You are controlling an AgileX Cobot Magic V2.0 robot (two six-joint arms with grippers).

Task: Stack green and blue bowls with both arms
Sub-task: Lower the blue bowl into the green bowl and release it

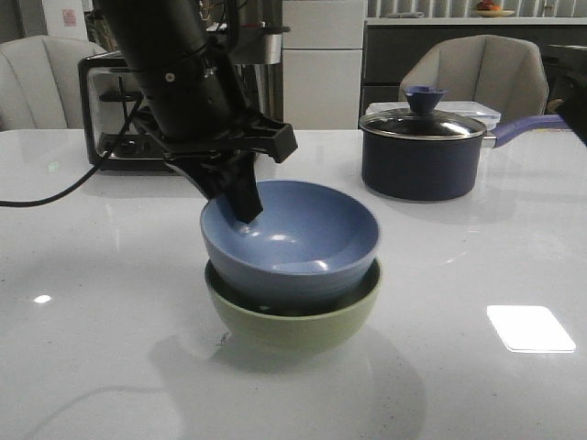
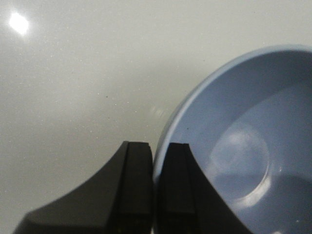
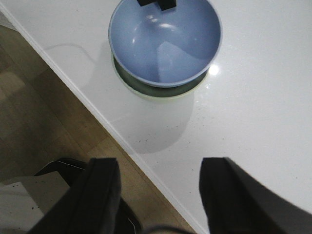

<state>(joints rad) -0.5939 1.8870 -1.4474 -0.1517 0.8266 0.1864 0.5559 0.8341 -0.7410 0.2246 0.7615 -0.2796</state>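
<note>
Between left jaws (image 2: 153, 190): blue bowl (image 1: 292, 240) rim, seemingly pinched.

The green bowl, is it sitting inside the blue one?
No, the blue bowl sits inside the green bowl, which is underneath on the table.

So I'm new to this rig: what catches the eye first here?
The blue bowl nested in the green bowl mid-table, sitting slightly tilted. The left end effector grips the blue bowl's rim on the robot's left. Behind, to the right, stands a dark lidded saucepan.
</note>
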